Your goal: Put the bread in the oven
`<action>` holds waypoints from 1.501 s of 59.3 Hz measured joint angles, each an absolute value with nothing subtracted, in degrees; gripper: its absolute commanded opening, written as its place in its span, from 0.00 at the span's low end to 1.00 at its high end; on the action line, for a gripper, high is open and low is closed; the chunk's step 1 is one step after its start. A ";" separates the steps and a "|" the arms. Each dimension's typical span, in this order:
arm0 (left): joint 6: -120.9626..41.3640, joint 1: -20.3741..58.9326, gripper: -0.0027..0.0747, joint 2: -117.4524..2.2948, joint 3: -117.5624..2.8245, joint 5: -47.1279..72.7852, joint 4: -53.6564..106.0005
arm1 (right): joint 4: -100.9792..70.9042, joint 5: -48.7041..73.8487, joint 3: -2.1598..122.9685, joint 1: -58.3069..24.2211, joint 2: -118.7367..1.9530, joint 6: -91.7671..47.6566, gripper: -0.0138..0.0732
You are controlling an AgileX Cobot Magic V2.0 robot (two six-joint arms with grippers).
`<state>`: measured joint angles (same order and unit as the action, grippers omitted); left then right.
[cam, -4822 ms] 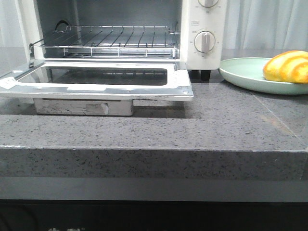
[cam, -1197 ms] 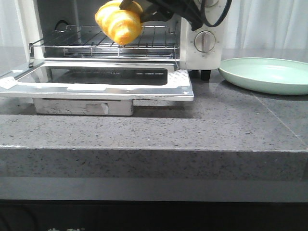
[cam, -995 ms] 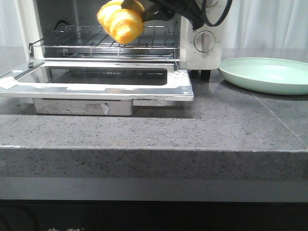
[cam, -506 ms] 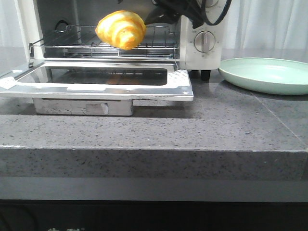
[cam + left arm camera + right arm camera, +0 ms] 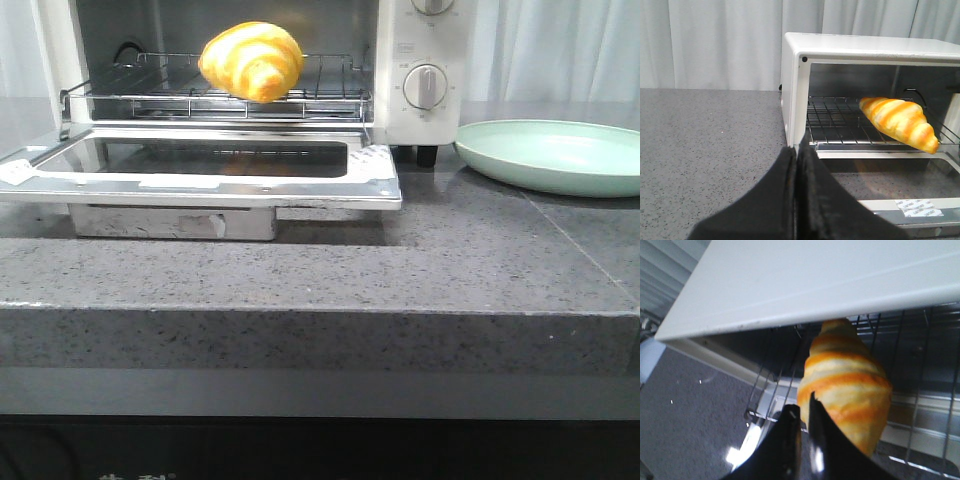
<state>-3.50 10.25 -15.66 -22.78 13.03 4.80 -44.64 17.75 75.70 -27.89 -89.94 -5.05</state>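
Observation:
The bread [image 5: 252,62], a glossy golden roll with orange-brown stripes, lies on the wire rack [image 5: 150,88] inside the open white oven [image 5: 425,40]. It also shows in the left wrist view [image 5: 900,122] and the right wrist view [image 5: 845,385]. The oven's glass door [image 5: 200,178] is dropped flat. My right gripper [image 5: 804,412] is empty, its fingers almost together, well back from the bread. My left gripper [image 5: 796,150] is shut and empty, off the oven's [image 5: 850,45] left front corner. Neither gripper shows in the front view.
An empty pale green plate [image 5: 550,155] sits on the grey stone counter [image 5: 400,270] right of the oven. The oven's dial [image 5: 426,87] faces forward. The open door juts out over a silver metal block on the counter. White curtains hang behind.
The bread was carried from the plate to the oven and set on the rack. In the last half second my right gripper has drawn back out of the front view.

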 measured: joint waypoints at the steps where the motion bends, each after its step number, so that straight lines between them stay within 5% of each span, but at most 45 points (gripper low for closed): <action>1: -3.50 10.25 0.01 -15.66 -22.78 13.03 4.80 | -43.92 18.77 75.70 -27.61 -89.55 -5.05 0.08; 28: -3.50 10.25 0.01 -15.66 -22.78 13.03 4.80 | -15.75 52.84 74.49 -4.67 -73.45 -5.05 0.08; 66: -3.50 10.25 0.01 -15.66 -22.64 13.03 4.80 | -10.55 27.13 29.63 -3.50 -25.85 -5.14 0.08; 89: -3.50 10.25 0.01 -15.66 -22.64 13.03 4.80 | -10.55 24.84 22.69 -3.50 -14.68 -5.29 0.08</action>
<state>-3.50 10.25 -15.66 -22.64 13.03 4.80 -10.55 24.84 22.69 -3.50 -14.68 -5.29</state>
